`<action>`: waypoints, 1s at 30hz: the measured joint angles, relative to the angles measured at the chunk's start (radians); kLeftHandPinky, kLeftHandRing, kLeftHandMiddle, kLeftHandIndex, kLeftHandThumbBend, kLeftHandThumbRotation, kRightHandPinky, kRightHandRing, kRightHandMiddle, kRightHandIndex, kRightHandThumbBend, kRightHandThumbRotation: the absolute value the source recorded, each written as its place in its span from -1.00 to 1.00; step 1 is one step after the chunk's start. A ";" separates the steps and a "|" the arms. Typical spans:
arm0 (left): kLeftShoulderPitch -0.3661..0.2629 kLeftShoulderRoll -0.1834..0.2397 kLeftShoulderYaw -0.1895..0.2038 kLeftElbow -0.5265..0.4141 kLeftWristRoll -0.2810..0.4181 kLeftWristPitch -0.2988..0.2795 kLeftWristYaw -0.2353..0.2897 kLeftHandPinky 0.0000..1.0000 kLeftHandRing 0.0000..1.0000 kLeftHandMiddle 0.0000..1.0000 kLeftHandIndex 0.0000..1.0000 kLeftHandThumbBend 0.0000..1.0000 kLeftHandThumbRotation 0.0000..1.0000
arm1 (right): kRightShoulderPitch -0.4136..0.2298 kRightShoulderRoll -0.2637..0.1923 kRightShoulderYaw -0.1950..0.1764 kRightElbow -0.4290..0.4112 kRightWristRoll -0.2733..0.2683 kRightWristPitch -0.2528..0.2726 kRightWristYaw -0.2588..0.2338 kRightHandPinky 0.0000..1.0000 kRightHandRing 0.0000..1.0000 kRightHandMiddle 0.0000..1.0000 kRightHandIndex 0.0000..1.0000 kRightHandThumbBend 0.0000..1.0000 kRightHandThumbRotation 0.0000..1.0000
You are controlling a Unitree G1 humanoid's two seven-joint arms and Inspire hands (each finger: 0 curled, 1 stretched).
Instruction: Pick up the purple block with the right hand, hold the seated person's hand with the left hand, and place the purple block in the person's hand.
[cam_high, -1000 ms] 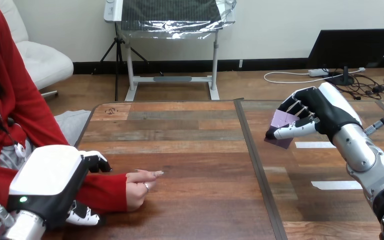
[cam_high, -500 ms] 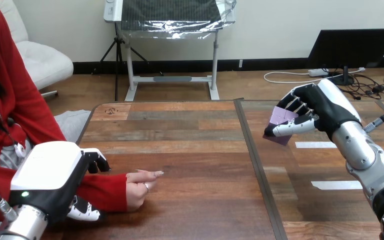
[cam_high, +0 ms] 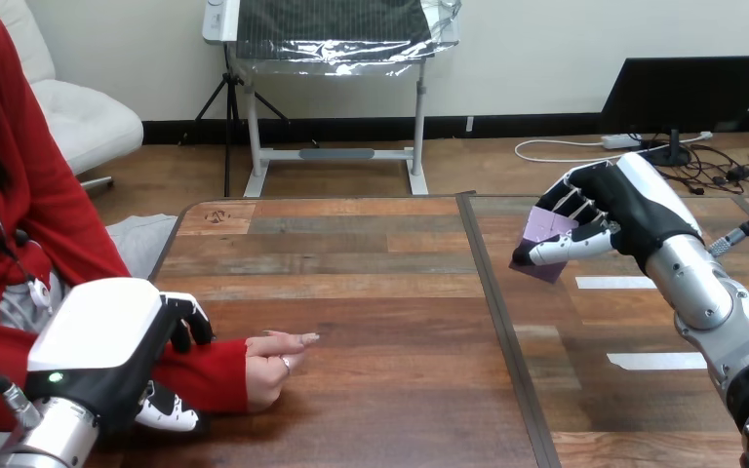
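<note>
My right hand point(cam_high: 624, 219) is raised over the right part of the table, with fingers and thumb curled round the flat purple block point(cam_high: 546, 234). The block is clear of the tabletop. The person's hand point(cam_high: 275, 363) rests on its side on the table at the left, loosely curled and holding nothing. My left hand point(cam_high: 107, 341) sits low at the left over the person's red-sleeved forearm point(cam_high: 210, 372). Its fingers point(cam_high: 187, 320) lie on the far side of the sleeve and its thumb point(cam_high: 168, 414) on the near side, relaxed and not closed on it.
The wooden table point(cam_high: 371, 292) has a dark seam point(cam_high: 507, 341) running front to back right of the middle. Two white tape strips point(cam_high: 655, 361) lie on its right part under my right arm.
My right hand has carried the purple block slightly left and up. My left hand has stayed about in place over the person's sleeve. The person's hand has stayed still.
</note>
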 measured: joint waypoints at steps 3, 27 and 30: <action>-0.005 0.001 -0.009 0.015 0.000 0.004 0.000 -0.01 0.11 0.20 0.17 0.94 -1.00 | 0.000 0.000 0.000 0.000 0.006 -0.001 0.005 -0.19 -0.10 -0.03 -0.01 0.52 -1.00; -0.055 0.027 -0.087 0.089 0.044 0.108 -0.048 0.31 0.37 0.40 0.38 0.92 -1.00 | 0.000 0.000 -0.001 -0.002 0.028 -0.022 0.010 -0.20 -0.12 -0.04 -0.02 0.52 -1.00; -0.062 0.033 -0.092 0.091 0.051 0.112 -0.050 0.33 0.39 0.42 0.39 0.93 -1.00 | 0.000 0.000 -0.001 -0.002 0.029 -0.024 0.010 -0.20 -0.12 -0.04 -0.02 0.53 -1.00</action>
